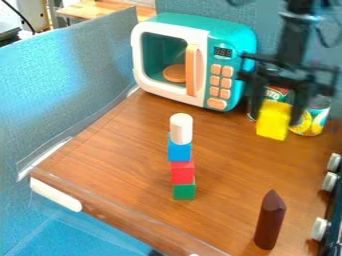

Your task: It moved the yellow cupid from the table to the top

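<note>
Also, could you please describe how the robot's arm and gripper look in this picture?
The arm is black and fairly slim. The gripper is also black, with two jaws below a thin, wide crosspiece. A thin dark cable loops beside the arm. No markings can be made out.

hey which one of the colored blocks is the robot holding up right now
The yellow block, held in the hand; the blue block, red block and green block are stacked on the table, under the white cylinder.

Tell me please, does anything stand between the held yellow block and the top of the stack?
Nothing visible does: open space lies between the yellow block in the gripper and the white cylinder on top. The microwave stands farther back.
</note>
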Tool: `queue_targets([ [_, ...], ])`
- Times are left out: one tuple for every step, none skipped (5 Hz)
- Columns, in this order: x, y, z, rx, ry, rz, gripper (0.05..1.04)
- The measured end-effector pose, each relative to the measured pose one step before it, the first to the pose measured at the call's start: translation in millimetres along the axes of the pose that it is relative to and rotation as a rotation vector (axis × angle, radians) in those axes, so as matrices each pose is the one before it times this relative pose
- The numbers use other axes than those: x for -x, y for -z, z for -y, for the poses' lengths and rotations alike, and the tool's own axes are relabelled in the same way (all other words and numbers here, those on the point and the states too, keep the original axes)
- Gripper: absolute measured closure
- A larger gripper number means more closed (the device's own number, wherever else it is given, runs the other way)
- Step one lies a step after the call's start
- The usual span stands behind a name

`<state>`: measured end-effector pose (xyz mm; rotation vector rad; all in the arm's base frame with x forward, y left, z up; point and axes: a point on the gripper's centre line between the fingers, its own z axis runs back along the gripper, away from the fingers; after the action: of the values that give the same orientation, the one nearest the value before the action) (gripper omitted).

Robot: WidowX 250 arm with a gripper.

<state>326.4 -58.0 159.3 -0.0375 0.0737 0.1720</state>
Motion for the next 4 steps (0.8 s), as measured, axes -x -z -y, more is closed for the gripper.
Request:
queue_targets([
  [5.09,-5.66,-8.47,0.065,0.0365,0.0067,0.507],
  [6.67,-5.98,-19.77,0.0354,-0.0109,0.0055,0.507],
  [4.6,1.65,-8.75,-0.0042,0.0415,-0.0162,0.507],
  [4.78,-5.84,-14.76,-0.0439,0.0159,0.0294,0.507],
])
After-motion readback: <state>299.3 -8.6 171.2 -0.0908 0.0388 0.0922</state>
